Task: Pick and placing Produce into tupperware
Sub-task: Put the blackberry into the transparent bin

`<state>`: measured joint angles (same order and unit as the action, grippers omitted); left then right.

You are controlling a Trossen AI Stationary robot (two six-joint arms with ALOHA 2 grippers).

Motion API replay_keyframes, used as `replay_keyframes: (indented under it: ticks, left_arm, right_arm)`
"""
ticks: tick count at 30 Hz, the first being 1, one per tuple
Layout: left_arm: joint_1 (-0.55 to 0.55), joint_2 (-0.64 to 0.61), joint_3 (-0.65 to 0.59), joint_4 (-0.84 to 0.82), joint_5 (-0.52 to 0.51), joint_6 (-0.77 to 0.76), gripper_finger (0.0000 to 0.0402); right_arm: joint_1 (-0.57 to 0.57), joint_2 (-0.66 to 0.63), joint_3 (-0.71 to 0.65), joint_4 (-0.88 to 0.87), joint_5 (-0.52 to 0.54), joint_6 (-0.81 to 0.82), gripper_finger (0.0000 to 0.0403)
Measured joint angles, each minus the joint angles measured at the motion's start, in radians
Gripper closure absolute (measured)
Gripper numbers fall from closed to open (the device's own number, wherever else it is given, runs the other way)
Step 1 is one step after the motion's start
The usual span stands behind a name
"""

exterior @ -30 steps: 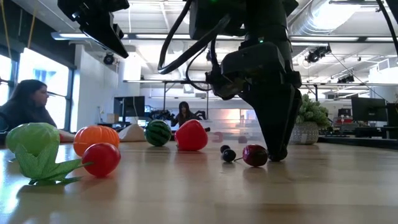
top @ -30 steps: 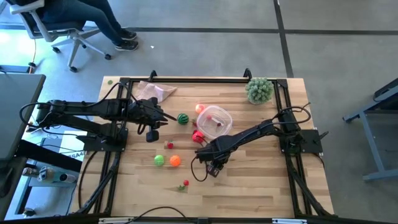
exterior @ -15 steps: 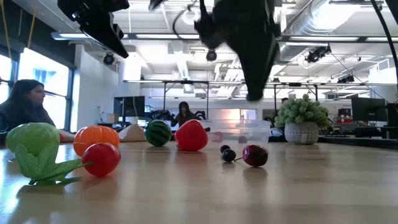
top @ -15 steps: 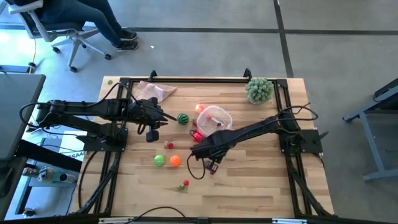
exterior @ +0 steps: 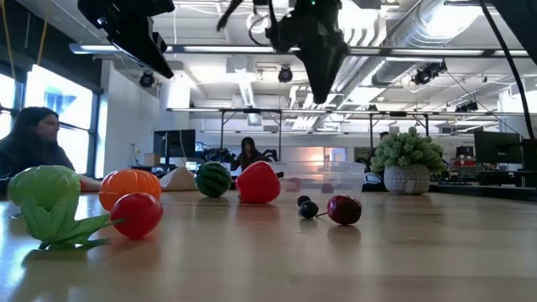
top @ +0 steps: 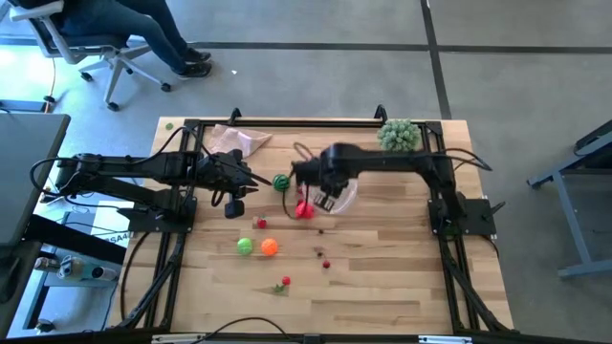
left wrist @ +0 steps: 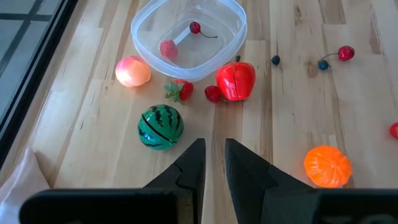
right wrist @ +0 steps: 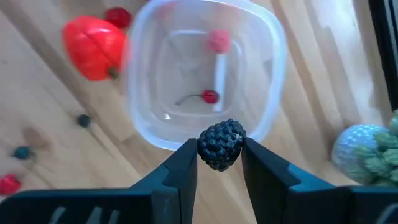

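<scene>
My right gripper (top: pixel 320 194) (right wrist: pixel 220 153) hangs over the tupperware (right wrist: pixel 138 93) (top: pixel 347 194), shut on a small dark bumpy berry (right wrist: pixel 221 142). Inside the clear tub lie a pink piece (right wrist: pixel 217 40) and a cherry (right wrist: pixel 211 96). A striped green ball (top: pixel 280 182) (left wrist: pixel 160 126), a red piece (top: pixel 304 210) (left wrist: pixel 236 81), a peach-coloured ball (left wrist: pixel 132 71) and a strawberry (left wrist: pixel 180 91) rest on the table beside the tub. My left gripper (top: pixel 253 182) (left wrist: pixel 212 158) waits above the table at the left, fingers nearly together, holding nothing. My right gripper pinches the dark berry by its two opposite sides (right wrist: pixel 205 148) between its two fingers. The fingers come from above, pointing down. The berry is lifted clear, high over the tub's rim.
An orange ball (top: pixel 269 247), a green ball (top: pixel 246 247) and a small red ball (top: pixel 261 223) lie left of centre. Tiny cherries (top: pixel 285 280) (top: pixel 325 264) sit toward the near edge. A bushy plant (top: pixel 399 138) stands at the far right, a beige cloth (top: pixel 239 140) at the far left.
My right gripper has risen from the table's near middle and swung toward the far edge, tipping steeper downward, carrying the dark berry up to above the tupperware. The red cherry it stood beside stays on the table.
</scene>
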<state>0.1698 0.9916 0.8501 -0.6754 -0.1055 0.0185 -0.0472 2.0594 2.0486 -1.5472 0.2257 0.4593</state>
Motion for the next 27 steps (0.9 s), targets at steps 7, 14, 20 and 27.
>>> replay_keyframes:
  ticks: [7, 14, 20, 27]
  left_arm:
    - [0.0, 0.0, 0.0, 0.0, 0.0, 0.0, 0.035]
    - [0.0, 0.0, 0.0, 0.0, 0.0, 0.0, 0.035]
    - [0.0, 0.0, 0.0, 0.0, 0.0, 0.0, 0.035]
    - [0.0, 0.0, 0.0, 0.0, 0.0, 0.0, 0.035]
  right_arm:
    - [-0.151, -0.021, -0.147, 0.164, -0.142, -0.134, 0.03]
    - [-0.227, -0.023, -0.321, 0.359, -0.269, -0.177, 0.03]
    - [-0.262, -0.023, -0.434, 0.463, -0.282, -0.218, 0.03]
    - [-0.274, -0.023, -0.507, 0.595, -0.335, -0.225, 0.03]
